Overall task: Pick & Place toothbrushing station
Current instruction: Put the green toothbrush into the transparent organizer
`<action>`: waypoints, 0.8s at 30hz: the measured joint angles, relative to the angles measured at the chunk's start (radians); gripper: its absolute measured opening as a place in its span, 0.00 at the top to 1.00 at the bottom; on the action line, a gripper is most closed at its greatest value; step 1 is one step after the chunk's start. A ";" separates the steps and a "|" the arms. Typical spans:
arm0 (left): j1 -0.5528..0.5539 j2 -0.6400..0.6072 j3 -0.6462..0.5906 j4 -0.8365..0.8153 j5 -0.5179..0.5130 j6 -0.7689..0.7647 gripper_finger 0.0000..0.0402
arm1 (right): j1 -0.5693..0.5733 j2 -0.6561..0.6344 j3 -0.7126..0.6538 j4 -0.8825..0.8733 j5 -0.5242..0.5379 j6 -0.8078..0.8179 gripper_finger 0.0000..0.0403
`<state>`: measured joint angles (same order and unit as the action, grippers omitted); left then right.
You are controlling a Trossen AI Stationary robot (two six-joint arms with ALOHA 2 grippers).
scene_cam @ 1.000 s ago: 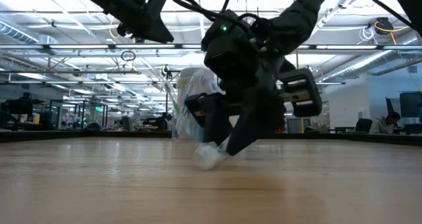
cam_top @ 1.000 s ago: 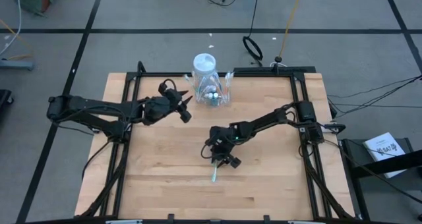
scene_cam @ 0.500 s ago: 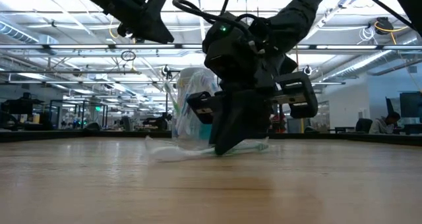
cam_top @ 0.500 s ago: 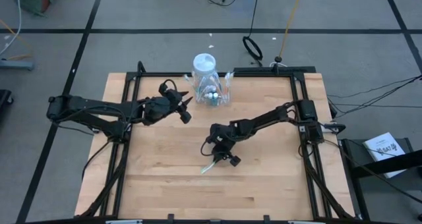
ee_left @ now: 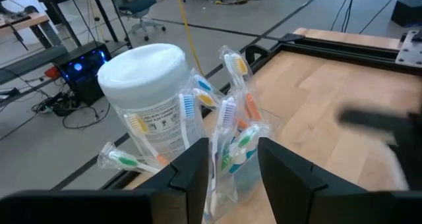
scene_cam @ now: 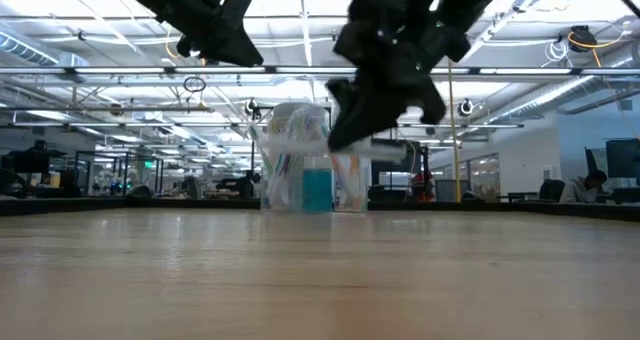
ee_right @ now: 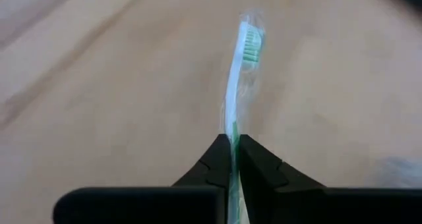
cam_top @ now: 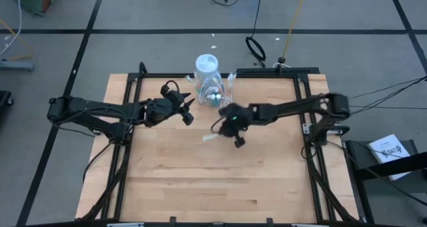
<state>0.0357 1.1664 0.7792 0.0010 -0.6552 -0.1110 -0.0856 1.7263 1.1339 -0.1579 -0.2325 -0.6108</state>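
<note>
High view, right gripper (cam_top: 230, 128): above the middle of the table (cam_top: 167, 187), clamped on a wrapped toothbrush (cam_top: 210, 137) that sticks out toward the left arm's side.
High view, left gripper (cam_top: 187, 111): raised just beside the cup (cam_top: 215, 95), near the table's far edge.
High view, jar (cam_top: 207, 68): white lid, standing at the far edge, touching the cup of brushes and tubes.
High view, open room: the whole near half of the wooden top is bare; black rails run along both sides.
Low view, right gripper (scene_cam: 345, 130): lifted well off the wood, the toothbrush (scene_cam: 375, 153) held level in front of the cup (scene_cam: 310, 185); a teal tube (scene_cam: 316, 190) shows inside.
Left wrist view, left gripper (ee_left: 227, 165): fingers apart, nothing between them, pointing at the cup's brushes (ee_left: 227, 125).
Left wrist view, jar (ee_left: 148, 95): a printed label in small dark text, too small to read.
Right wrist view, right gripper (ee_right: 233, 143): fingers pressed together on the handle of the toothbrush (ee_right: 239, 72), its green-and-white bristle head farthest out, clear wrapper around it.
</note>
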 joint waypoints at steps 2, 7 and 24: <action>0.000 0.000 0.000 0.000 0.000 0.001 0.66 | -0.027 -0.072 -0.057 0.078 0.030 0.011 0.97; 0.002 0.000 0.000 0.011 0.000 0.001 0.66 | -0.102 -0.194 -0.254 0.568 0.066 0.095 0.98; 0.018 0.000 0.000 0.027 -0.026 0.011 0.66 | -0.294 0.073 -0.431 1.654 0.264 0.555 0.98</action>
<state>0.0540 1.1664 0.7795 0.0278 -0.6811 -0.1001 -0.3794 1.7990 0.7026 1.4960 0.0312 -0.0557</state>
